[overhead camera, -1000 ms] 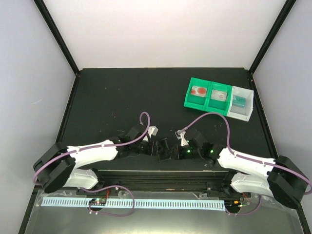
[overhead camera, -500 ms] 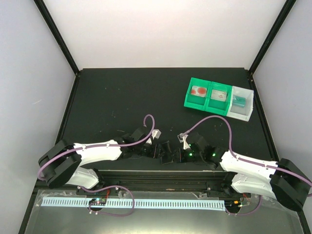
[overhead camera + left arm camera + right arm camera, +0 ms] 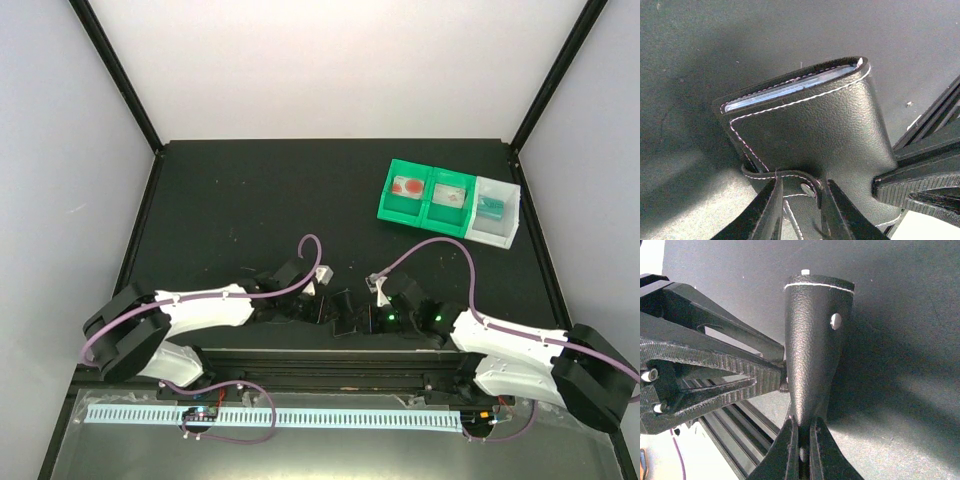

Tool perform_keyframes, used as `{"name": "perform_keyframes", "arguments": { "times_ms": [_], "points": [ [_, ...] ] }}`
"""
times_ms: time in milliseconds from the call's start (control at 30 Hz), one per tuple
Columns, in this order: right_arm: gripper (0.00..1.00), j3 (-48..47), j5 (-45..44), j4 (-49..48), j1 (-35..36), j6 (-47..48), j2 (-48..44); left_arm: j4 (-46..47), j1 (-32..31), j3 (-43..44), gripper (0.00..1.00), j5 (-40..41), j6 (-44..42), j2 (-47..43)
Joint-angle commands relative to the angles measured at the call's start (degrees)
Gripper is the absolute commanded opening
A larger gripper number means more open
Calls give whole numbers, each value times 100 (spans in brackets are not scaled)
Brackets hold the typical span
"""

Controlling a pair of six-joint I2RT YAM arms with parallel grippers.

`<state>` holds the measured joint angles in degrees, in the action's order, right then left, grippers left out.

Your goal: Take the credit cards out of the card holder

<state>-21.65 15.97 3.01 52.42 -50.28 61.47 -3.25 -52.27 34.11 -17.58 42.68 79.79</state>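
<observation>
Presently, on the matt black surface [image 3: 250, 190], a green-and-white three-compartment plastic tray [image 3: 405, 215] sits far right. The small black leather folding card holder [image 3: 810, 130] stands upright near the front edge. The right arm's fingers [image 3: 785, 445] pinch its lower edge. The left arm's fingers [image 3: 765, 210] flank its snap strap, and I cannot tell if they grip it. Pale blue credit cards [image 3: 790, 87] sit inside its top slot.

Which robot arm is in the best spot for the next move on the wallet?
Left, probably. The left claw straddles the strap, ready to pinch it, while the right claw is shut on the card holder, holding it. The credit cards sit inside.
</observation>
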Motion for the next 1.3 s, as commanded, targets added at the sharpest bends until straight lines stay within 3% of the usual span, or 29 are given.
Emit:
{"name": "perform_keyframes", "arguments": {
  "times_ms": [0,267,433,1267],
  "points": [
    [1,26,-100,-448,31,-6,22,-256,-68,153,22,107,-90,203],
    [1,99,-113,-579,31,-69,30,-225,-112,286,14,37,-108,326],
    [1,108,-138,-599,29,-69,28,-212,-125,316,2,40,-127,344],
    [1,416,-981,-301,22,-79,8,-555,-114,40,2,459,-249,-332]
  ]
}}
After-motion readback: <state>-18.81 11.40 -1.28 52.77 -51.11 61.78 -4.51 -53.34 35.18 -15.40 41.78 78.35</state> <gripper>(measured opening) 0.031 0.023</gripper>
